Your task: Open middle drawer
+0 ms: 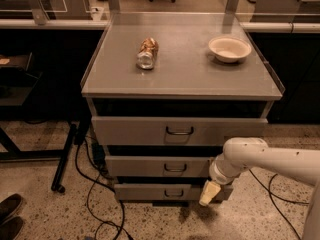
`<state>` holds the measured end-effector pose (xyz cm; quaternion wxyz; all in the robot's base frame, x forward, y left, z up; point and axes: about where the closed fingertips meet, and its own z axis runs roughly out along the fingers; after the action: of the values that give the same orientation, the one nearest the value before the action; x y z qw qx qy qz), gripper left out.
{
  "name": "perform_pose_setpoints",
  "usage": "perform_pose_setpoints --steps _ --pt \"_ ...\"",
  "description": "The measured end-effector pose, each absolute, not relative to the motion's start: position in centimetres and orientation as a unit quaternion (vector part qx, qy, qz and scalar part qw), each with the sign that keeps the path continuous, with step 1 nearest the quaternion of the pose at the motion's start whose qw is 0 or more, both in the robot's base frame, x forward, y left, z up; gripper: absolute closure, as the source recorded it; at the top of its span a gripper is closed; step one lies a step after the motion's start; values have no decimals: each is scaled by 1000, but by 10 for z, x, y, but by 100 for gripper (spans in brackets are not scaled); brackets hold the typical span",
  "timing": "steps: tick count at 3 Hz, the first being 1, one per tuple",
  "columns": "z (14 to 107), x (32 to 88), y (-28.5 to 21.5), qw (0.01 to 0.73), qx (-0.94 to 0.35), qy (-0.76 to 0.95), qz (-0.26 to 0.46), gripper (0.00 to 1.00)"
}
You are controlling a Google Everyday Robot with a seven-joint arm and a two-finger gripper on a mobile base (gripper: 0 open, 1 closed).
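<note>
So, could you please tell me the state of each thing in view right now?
Middle drawer: looks shut, handle untouched.
Top drawer: looks shut.
Bottom drawer: looks shut.
Can: lying on its side.
Bowl: upright, empty.
Gripper: low, at bottom drawer's right end.

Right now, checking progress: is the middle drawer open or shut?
Looks shut: the middle drawer shows no tray behind its front. The gripper hangs before the bottom drawer, right end.
</note>
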<state>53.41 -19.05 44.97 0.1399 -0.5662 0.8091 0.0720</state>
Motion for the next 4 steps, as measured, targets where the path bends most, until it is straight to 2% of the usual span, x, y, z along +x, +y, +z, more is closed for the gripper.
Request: perform_pose_setpoints --steps 2,4 --pt "444 537 -183 155 -565 807 75 0" --pt "436 566 -165 181 -574 795 75 0"
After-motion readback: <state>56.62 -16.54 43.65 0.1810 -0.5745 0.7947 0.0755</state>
